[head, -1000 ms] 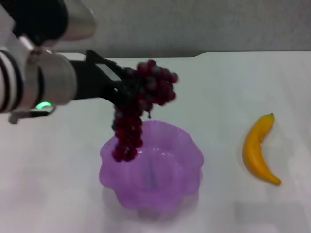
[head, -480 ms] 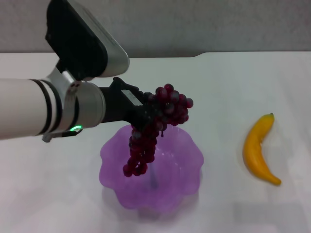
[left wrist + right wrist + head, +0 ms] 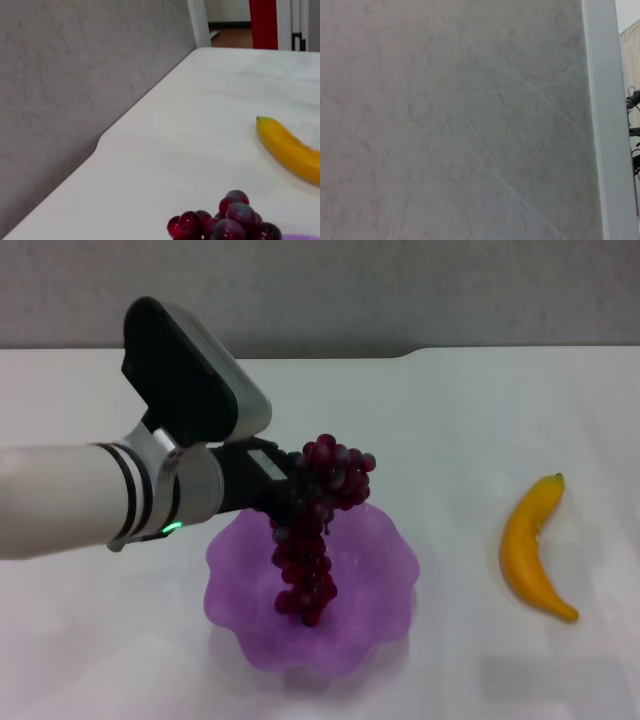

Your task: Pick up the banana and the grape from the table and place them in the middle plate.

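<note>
I'm clamping my left gripper (image 3: 285, 490) on the grape (image 3: 312, 530), bunch dangling below it into the middle plate (image 3: 375, 585), so I judge release is next, banana (image 3: 532, 546) lying well off beyond the plate.

There was one banana (image 3: 533, 548), one grape (image 3: 312, 530) bunch, one plate (image 3: 375, 585), and one gripper (image 3: 285, 485) in view on one table (image 3: 470, 420).
</note>
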